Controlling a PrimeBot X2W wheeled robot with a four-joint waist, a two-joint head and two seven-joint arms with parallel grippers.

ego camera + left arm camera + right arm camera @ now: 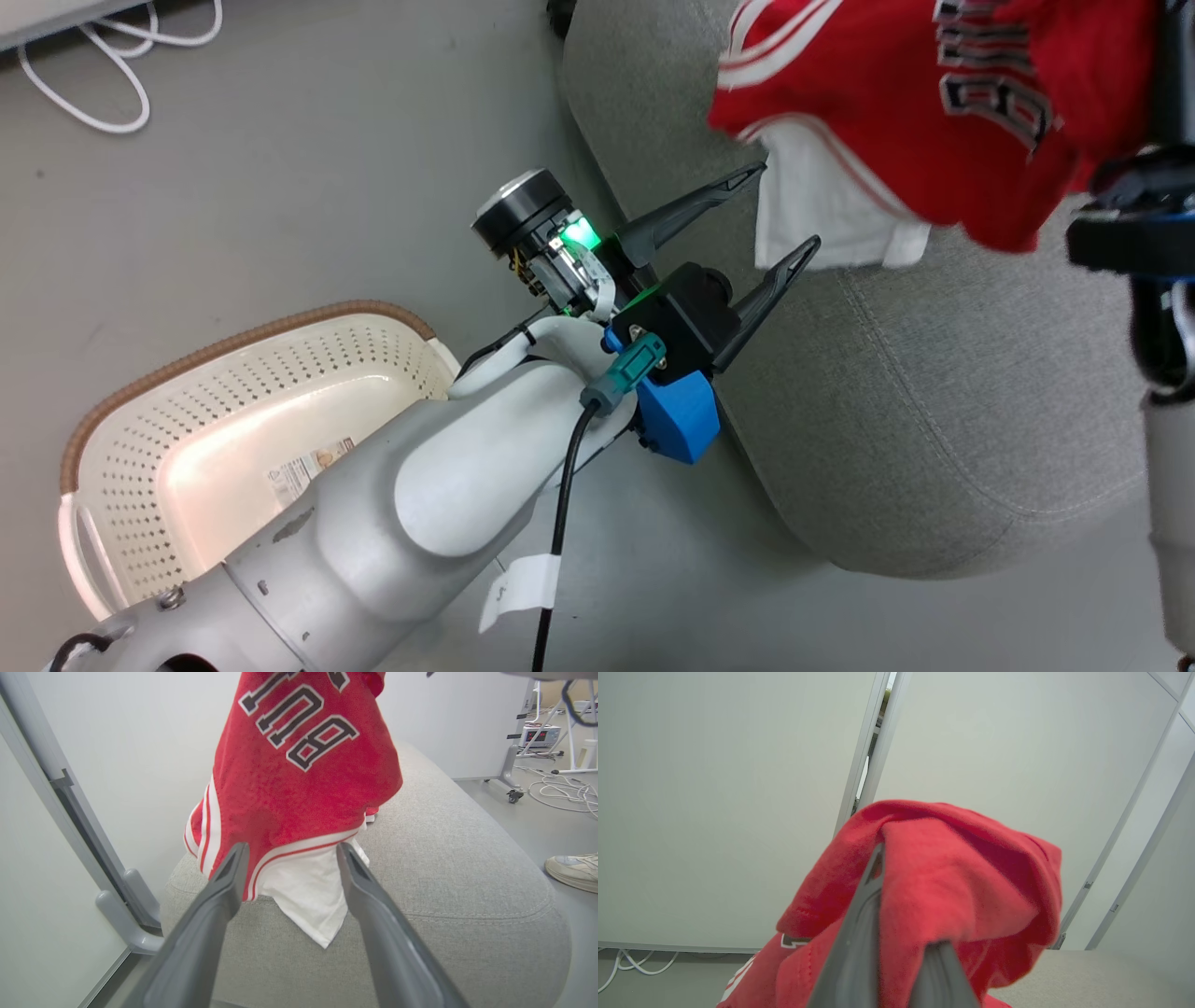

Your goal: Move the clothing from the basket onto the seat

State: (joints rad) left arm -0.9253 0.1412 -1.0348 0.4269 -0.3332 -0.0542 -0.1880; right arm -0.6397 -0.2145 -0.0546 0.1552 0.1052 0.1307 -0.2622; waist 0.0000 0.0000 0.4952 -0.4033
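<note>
A: Where is the clothing [934,112] now?
B: It hangs from the R gripper [901,952], which is closed tight on a red fold. Its white part [308,900] touches the seat [934,401] near the edge. The basket [233,341] on the floor [280,187] looks empty, but the L arm [448,485] hides part of it.
A: And the L gripper [780,213]?
B: Fingers wide apart, holding nothing, tips just beside the white part.
A: How to do the drop well?
B: I think: carry it more inward over the seat, lower until most cloth lies down, then open. If it lets go here, the cloth can slide off the edge. L gripper should keep out, or its fingers catch the cloth.
A: Anything in the way?
B: Nothing btw cloth & seat. Nearby: a person's shoe [572,870] on the floor, cables [93,75], a grey frame leg [126,905]. All apart from the arms.
</note>
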